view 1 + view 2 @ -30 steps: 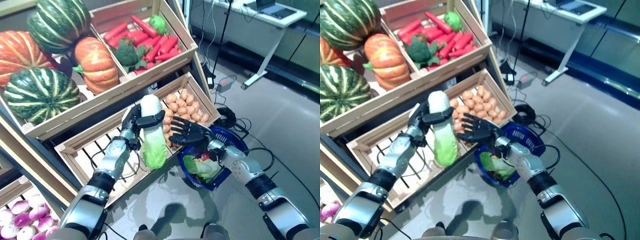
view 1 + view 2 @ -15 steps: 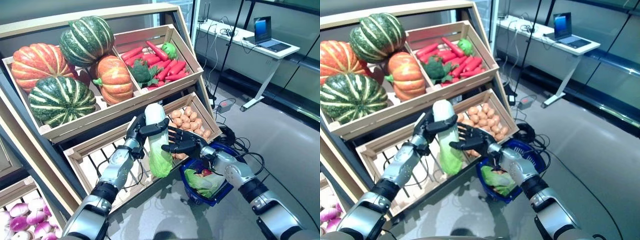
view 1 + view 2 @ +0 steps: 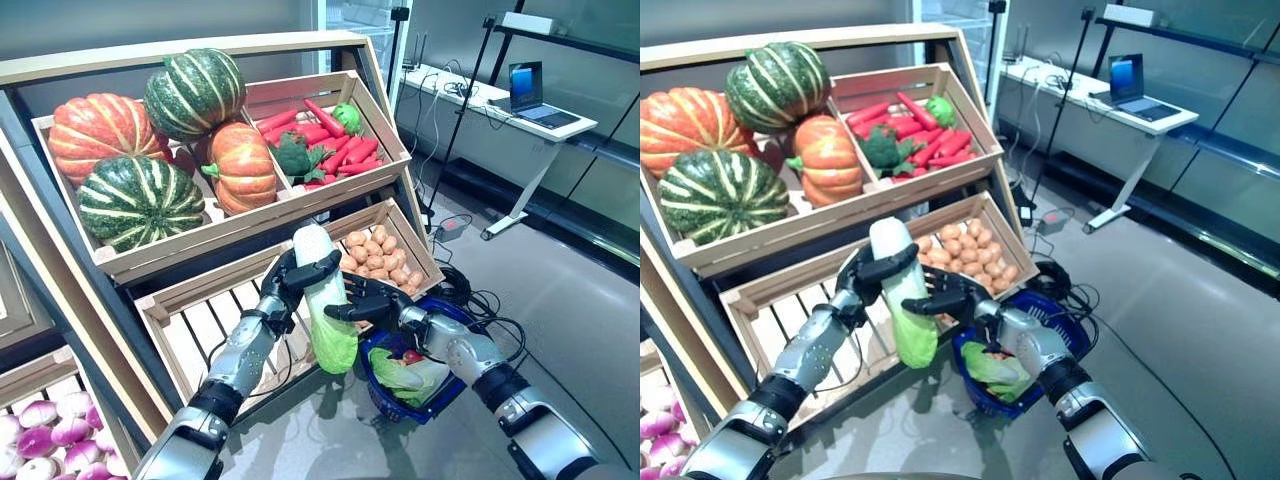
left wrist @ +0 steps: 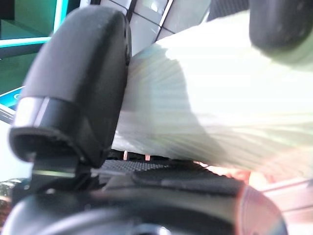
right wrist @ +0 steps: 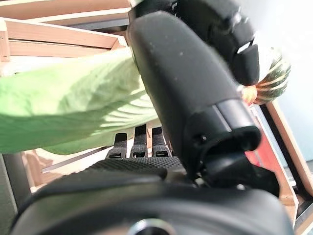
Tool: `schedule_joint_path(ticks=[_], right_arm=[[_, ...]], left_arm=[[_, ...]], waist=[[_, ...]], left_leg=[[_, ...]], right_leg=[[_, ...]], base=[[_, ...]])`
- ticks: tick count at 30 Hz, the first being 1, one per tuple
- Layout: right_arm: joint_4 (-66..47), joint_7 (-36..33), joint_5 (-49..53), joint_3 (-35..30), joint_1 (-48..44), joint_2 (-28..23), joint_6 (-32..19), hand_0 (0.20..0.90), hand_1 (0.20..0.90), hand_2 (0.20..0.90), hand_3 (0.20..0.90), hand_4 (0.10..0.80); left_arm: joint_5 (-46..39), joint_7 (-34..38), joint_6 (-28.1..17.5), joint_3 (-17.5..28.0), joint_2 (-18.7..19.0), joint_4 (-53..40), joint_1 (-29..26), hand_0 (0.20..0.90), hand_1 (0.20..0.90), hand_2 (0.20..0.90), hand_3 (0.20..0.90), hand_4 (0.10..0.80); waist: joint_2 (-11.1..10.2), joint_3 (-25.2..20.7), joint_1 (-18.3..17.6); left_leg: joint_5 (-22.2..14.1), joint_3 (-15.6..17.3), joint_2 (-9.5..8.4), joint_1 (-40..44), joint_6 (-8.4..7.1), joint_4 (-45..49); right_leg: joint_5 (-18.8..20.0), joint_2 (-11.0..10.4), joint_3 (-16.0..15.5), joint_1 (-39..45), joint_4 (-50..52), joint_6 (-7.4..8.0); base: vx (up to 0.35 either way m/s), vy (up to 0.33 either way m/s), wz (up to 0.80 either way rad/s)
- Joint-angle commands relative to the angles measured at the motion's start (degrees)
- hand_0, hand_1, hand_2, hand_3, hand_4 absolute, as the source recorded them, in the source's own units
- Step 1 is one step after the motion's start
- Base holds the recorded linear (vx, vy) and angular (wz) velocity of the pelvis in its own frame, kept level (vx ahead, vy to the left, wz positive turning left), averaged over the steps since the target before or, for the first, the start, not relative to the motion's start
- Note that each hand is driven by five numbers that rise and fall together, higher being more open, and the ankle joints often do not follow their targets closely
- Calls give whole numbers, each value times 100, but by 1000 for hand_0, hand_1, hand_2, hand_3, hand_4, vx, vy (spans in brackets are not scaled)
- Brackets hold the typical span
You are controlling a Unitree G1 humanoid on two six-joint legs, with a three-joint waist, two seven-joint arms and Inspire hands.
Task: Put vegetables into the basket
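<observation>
My left hand [image 3: 287, 283] is shut on a long cabbage [image 3: 331, 336] with a white stem and green leaves, and holds it upright in front of the lower crate. In the left wrist view the white stem [image 4: 210, 98] lies against the thumb [image 4: 83, 83]. My right hand [image 3: 375, 298] reaches from the right with straight fingers and touches the cabbage's leafy part; the leaves show past its thumb [image 5: 186, 93] in the right wrist view [image 5: 63, 107]. The blue basket [image 3: 420, 408] stands on the floor below the right arm, with a green leafy vegetable [image 3: 400, 370] and a small red one [image 3: 410, 356] inside.
A slanted wooden stand [image 3: 250, 215] with crates fills the left and centre. The lower crate's front rail [image 3: 200, 290] is just behind the left arm. Cables [image 3: 462, 288] lie on the floor behind the basket. A desk with a laptop [image 3: 520, 95] stands at the back right.
The camera has tilted up, so the whole view has shifted. My right hand has closed in on the cabbage and now touches its leaves. The left hand still holds the cabbage.
</observation>
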Motion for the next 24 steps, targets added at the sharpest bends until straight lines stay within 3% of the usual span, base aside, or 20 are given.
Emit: schedule_joint_path(ticks=[1,17,24], right_arm=[[303,265,-140,137,-563,578,85,900,900,900,900,800],[1472,559,-235,187,-908,981,573,900,900,900,900,800],[1384,1235,524,184,-995,1108,192,900,900,900,900,800]], left_arm=[[-597,-1142,-519,-214,-679,-1207,-1030,300,300,300,300,400],[-599,-2003,-274,-731,-904,-1794,-1131,300,300,300,300,400],[-1090,-2163,30,-845,-971,-1899,-1113,300,300,300,300,400]], waist=[[72,-285,95],[77,-345,222],[98,-347,242]], left_leg=[[-181,-66,-146,26,115,-18],[-263,-199,-198,111,165,-28],[-257,-233,-207,118,168,-28]], right_leg=[[39,-57,-29,-43,132,-340],[50,-59,-27,69,84,-361],[49,-62,-18,72,106,-374]], base=[[0,0,0],[6,0,1],[0,0,0]])
